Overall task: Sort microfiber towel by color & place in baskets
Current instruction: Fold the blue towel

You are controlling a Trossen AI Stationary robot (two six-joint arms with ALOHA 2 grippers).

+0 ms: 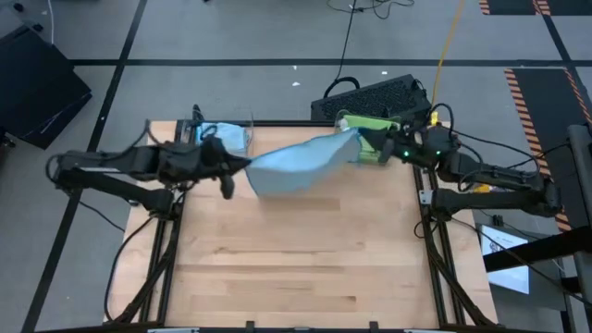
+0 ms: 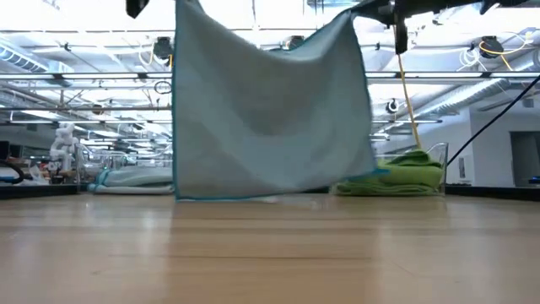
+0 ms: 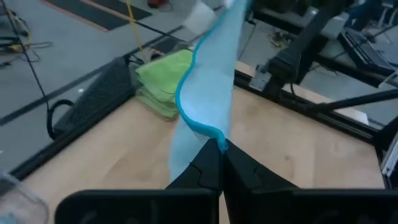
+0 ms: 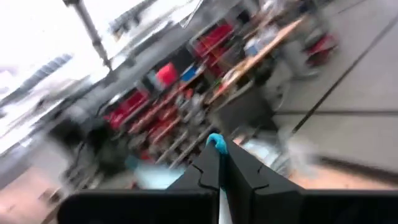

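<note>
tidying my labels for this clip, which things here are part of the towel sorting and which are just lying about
Part of the job:
- blue towel, held up stretched between both arms
- left gripper, shut on one towel corner
- right gripper, shut on another corner
- basket with green towels
- basket with blue towels

Just lying about:
- black keyboard beyond the table
- yellow cable on the floor

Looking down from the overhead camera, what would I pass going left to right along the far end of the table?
Left gripper, jaws shut on one corner of the hanging light blue microfiber towel → right gripper, jaws shut on its opposite corner → folded green towels in the clear plastic basket.
</note>
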